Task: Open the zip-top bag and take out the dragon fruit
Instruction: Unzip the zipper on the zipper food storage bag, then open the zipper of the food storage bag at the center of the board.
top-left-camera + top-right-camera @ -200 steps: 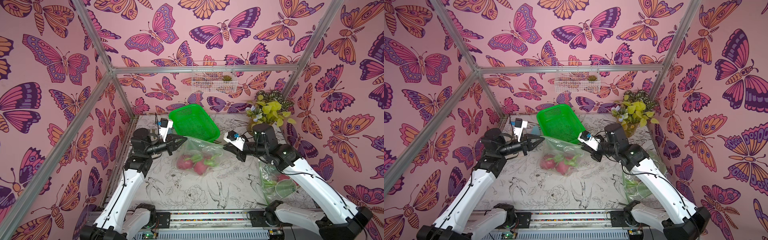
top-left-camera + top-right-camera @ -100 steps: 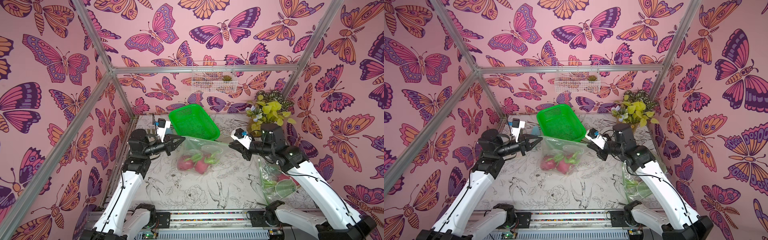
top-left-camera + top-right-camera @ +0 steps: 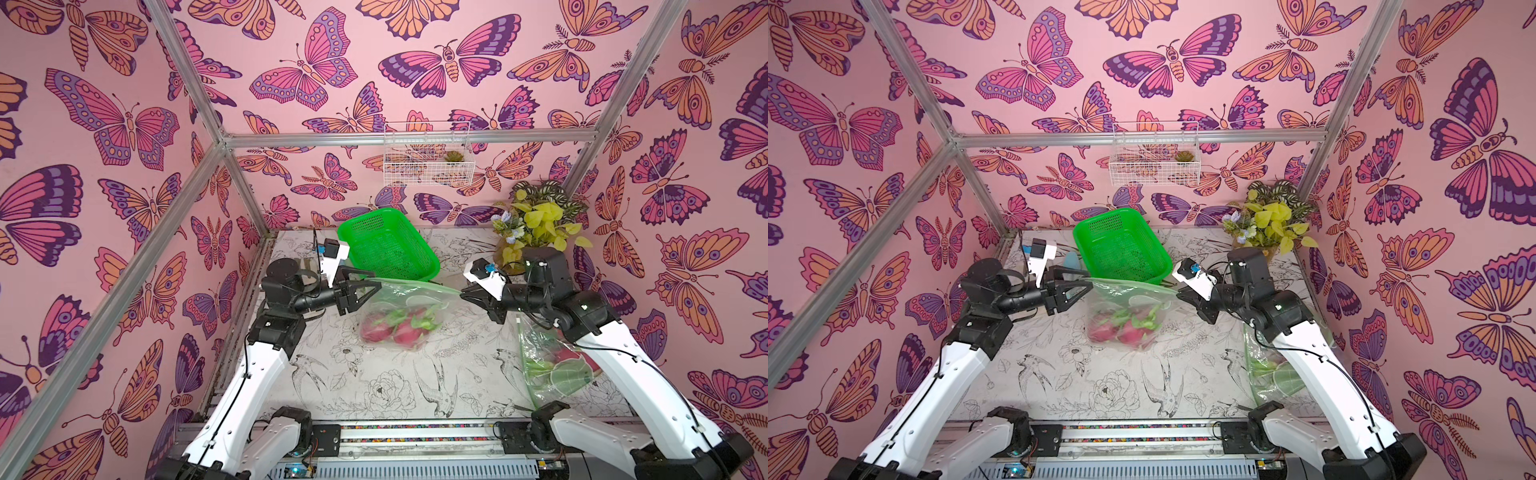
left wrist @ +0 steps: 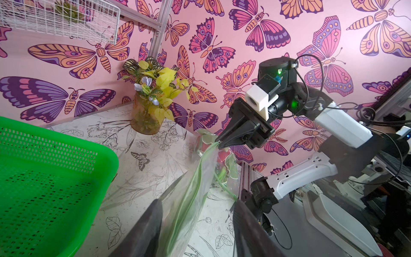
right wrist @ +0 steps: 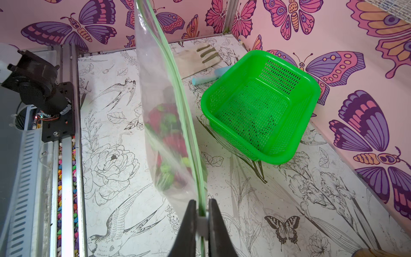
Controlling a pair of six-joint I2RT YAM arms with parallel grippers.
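My right gripper [image 5: 202,212] pinches the zip-top bag [image 3: 409,297] at its right corner. My left gripper [image 3: 376,279] stands with jaws apart astride its left edge. The dragon fruit [image 3: 395,328] lie inside, mid-table, just nearer than the green basket [image 3: 390,245].

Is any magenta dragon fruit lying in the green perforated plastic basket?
No, that basket holds nothing; the fruit sits inside the clear bag.
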